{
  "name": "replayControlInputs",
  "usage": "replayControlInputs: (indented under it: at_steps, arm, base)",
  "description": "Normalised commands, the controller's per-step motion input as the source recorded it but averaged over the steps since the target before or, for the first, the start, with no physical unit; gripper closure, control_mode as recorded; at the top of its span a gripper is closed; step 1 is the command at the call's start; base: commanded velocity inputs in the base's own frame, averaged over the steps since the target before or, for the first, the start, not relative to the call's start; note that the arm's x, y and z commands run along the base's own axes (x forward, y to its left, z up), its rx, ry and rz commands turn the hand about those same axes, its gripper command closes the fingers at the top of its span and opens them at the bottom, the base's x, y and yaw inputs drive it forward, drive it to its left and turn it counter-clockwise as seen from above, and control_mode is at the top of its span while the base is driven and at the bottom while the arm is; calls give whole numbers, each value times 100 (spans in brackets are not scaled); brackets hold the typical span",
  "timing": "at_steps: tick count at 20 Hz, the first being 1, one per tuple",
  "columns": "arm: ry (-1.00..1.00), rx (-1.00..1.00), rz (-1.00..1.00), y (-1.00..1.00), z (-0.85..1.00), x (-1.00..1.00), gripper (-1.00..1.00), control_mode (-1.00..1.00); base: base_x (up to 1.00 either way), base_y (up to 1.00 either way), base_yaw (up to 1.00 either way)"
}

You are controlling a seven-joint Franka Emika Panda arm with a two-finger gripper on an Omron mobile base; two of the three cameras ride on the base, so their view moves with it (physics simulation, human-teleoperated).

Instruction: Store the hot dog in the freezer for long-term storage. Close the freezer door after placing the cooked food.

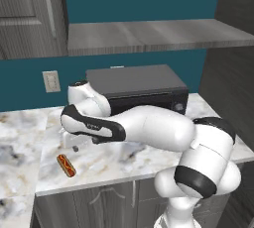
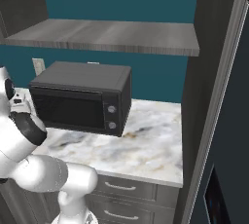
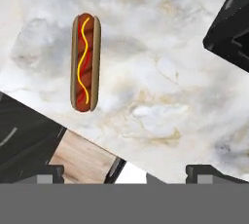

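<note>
Marble counter (image 1: 124,165) stretches beneath the gripper (image 3: 124,172), whose two dark fingertips (image 3: 46,173) stand wide apart with nothing between them, hanging above the stone. Ahead of the fingers and off toward the left one, the hot dog (image 3: 85,62) lies flat on the counter near its front edge, with bare marble between it and the hand. A black microwave (image 2: 82,102) stands close behind the hand on the counter, and the arm's own white links (image 1: 149,128) cover most of the gripper from the left base view.
</note>
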Motion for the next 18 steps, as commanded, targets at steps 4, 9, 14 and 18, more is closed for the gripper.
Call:
replayControlInputs:
  at_steps: [4,9,14,18]
  arm:
    - [3,0,-3,50,-48,0,-100,-100]
    - [1,-1,-11,59,-34,1,-100,-100]
    - [4,-8,-11,27,-34,0,-100,-100]
    - [0,-18,-15,1,-25,2,-100,-100]
  base:
    - [0,0,0]
    - [0,0,0]
    - [0,0,0]
    - [0,0,0]
